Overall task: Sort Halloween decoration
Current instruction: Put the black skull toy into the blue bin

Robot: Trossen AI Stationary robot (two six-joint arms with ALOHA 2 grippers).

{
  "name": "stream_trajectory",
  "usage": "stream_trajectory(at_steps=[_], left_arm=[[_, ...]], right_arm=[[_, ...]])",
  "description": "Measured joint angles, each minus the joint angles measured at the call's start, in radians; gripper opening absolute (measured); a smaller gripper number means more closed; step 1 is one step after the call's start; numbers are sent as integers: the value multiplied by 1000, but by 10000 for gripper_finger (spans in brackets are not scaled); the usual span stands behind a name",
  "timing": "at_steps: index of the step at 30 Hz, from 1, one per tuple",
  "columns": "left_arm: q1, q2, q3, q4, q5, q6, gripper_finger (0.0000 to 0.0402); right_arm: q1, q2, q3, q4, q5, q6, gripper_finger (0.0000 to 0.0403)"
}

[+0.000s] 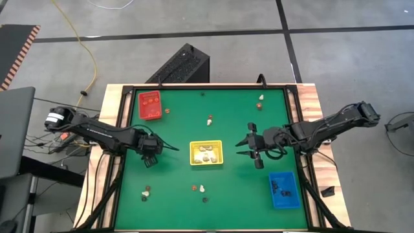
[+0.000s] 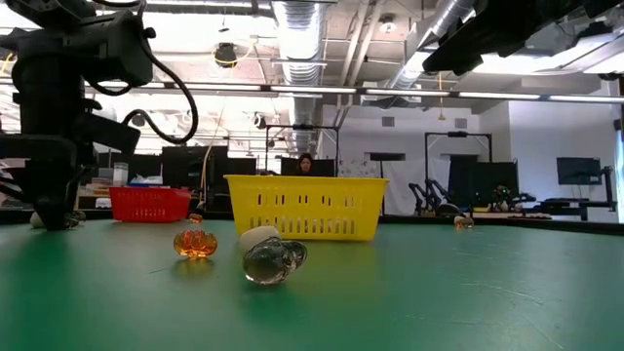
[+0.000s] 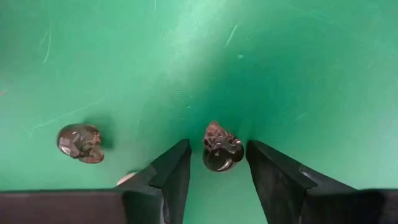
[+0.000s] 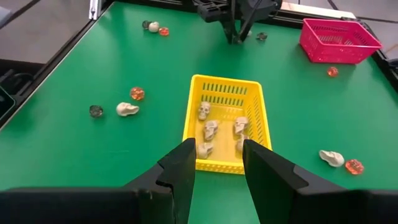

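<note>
Because the dark skull trinket (image 3: 221, 148) lies on the green table (image 1: 239, 188) squarely between the spread fingers of the left gripper (image 3: 217, 168), at about nine o'clock from the yellow tray (image 1: 206, 153), a straight close should pinch it. The right gripper (image 4: 217, 163), also spread, hangs at the tray's three o'clock.

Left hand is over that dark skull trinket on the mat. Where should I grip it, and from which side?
Take the dark skull trinket across its middle, coming straight down from above. It lies on the green mat between the open fingers of the left hand, its rounded flanks facing each finger. Another dark skull lies apart to one side, so closing shouldn't disturb it.
</note>
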Motion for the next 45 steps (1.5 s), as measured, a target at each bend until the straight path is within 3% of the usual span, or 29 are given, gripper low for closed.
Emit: stream_trajectory(at_steps=[7, 13, 24, 27, 34, 41, 45], left_arm=[[2, -25, -3, 3, -65, 41, 94], [6, -26, 0, 8, -48, 71, 57], [5, -53, 1, 25, -2, 95, 24], [5, -86, 1, 25, -14, 42, 24], [5, -163, 1, 23, 7, -108, 76], [2, -166, 1, -50, 105, -96, 162], [2, -155, 1, -59, 93, -79, 194]], right_arm=[[0, 0, 0, 1, 0, 29, 164], [3, 0, 1, -12, 0, 66, 164], [2, 0, 1, -35, 0, 105, 164], [2, 0, 1, -34, 0, 107, 164], [2, 0, 1, -34, 0, 107, 164], [2, 0, 1, -34, -1, 121, 164], [2, 0, 1, -34, -1, 124, 164]])
